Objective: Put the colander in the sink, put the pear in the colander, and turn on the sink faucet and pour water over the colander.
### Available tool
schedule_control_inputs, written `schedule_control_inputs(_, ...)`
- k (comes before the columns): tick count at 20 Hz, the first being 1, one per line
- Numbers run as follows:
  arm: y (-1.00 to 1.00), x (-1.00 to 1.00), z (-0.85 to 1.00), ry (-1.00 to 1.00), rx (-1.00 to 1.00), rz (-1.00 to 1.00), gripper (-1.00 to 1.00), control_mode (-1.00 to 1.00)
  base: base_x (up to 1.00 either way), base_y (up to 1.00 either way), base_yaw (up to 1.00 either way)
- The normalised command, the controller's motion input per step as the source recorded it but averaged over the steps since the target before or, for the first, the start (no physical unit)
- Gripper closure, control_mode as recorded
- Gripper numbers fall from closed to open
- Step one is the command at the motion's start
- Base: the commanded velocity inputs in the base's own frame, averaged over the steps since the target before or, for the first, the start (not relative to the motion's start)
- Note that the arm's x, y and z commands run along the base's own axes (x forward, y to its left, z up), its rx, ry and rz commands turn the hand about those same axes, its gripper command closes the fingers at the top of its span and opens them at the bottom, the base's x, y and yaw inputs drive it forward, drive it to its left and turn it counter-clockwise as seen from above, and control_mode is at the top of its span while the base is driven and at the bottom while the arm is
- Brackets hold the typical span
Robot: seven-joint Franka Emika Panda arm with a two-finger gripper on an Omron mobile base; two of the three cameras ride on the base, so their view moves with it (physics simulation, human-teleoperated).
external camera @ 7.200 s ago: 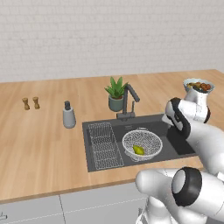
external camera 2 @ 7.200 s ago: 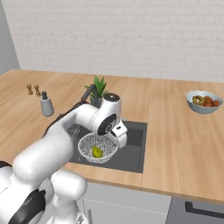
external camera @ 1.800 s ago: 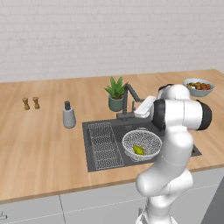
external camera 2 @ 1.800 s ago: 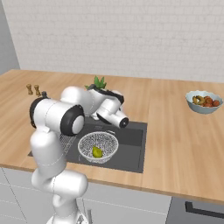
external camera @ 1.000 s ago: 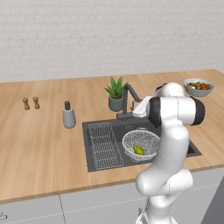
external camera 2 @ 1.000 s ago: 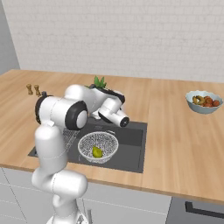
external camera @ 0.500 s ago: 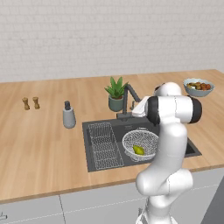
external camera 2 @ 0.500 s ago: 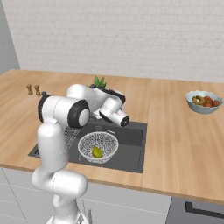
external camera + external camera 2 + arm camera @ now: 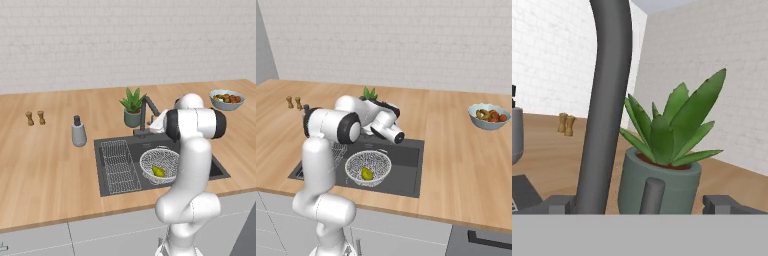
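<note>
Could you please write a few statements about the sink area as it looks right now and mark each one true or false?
1. The pear lies inside the colander. True.
2. The colander stands on the wooden counter beside the fruit bowl. False: it sits in the sink, while the fruit bowl is far off on the counter.
3. The claw is open, close in front of the sink faucet. True.
4. The potted plant stands behind the sink. True.
5. The claw is closed on the soap dispenser. False: the soap dispenser stands alone on the counter to one side of the sink.
6. The wire rack lies on the counter. False: it lies in the sink.
</note>
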Motion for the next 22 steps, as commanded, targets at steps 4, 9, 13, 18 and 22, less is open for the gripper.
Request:
schedule_control_inputs(4,0.0,0.14,-0.13,0.0,0.0,0.0,-1.0,-1.0,0.0,0.0,0.0)
schedule_control_inputs(9,0.0,0.16,-0.13,0.0,0.0,0.0,-1.0,-1.0,0.0,0.0,0.0)
schedule_control_inputs(13,0.0,0.21,-0.08,0.0,0.0,0.0,-1.0,-1.0,0.0,0.0,0.0)
schedule_control_inputs(18,0.0,0.1,-0.01,0.0,0.0,0.0,-1.0,-1.0,0.0,0.0,0.0)
schedule_control_inputs(22,0.0,0.01,0.0,0.0,0.0,0.0,1.0,-1.0,0.0,0.0,0.0)
